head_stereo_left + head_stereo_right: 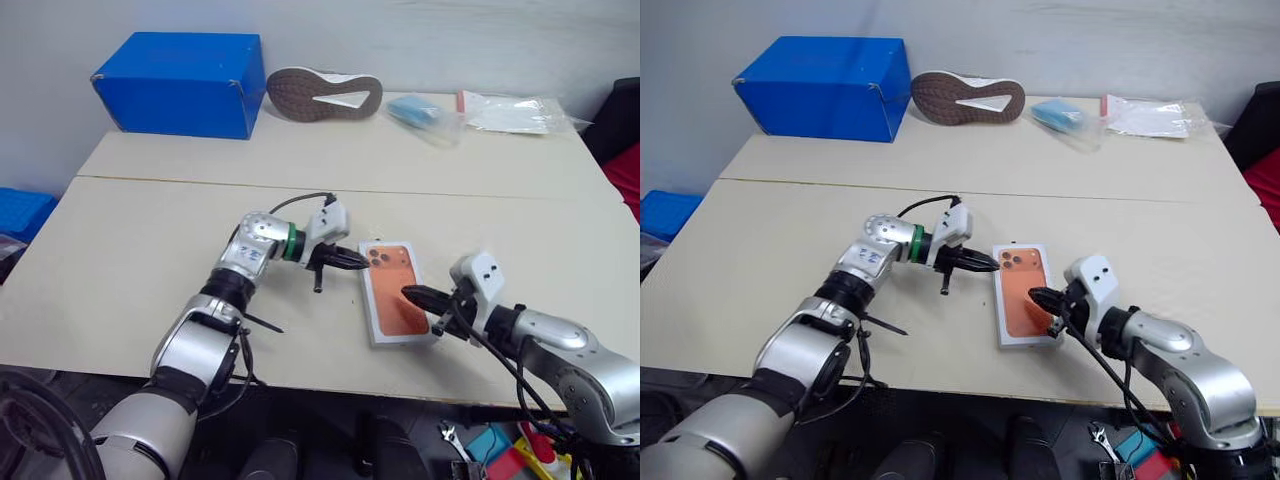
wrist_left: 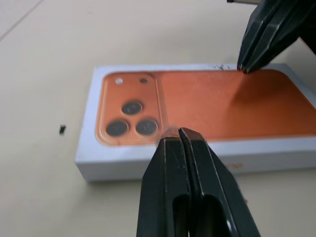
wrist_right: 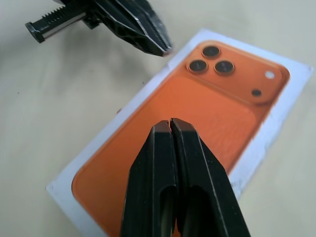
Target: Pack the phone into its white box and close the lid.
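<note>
The lid [image 1: 395,290] lies flat on the table near its front edge, with its printed orange phone picture facing up. White side walls show under the print [image 2: 148,163]. The phone and the white box are hidden; I cannot tell what lies under the lid. My left gripper [image 1: 362,263] is shut, its tip at the lid's camera-print corner [image 2: 128,113]. My right gripper [image 1: 410,293] is also shut and rests over the middle of the lid's nearer half [image 3: 197,113]. The two tips point toward each other across the lid.
A big blue box [image 1: 180,82] stands at the table's back left. Beside it lie a shoe [image 1: 323,93] sole-up, a blue item in a bag [image 1: 415,110] and a clear plastic bag [image 1: 510,110]. A seam [image 1: 200,182] crosses the table.
</note>
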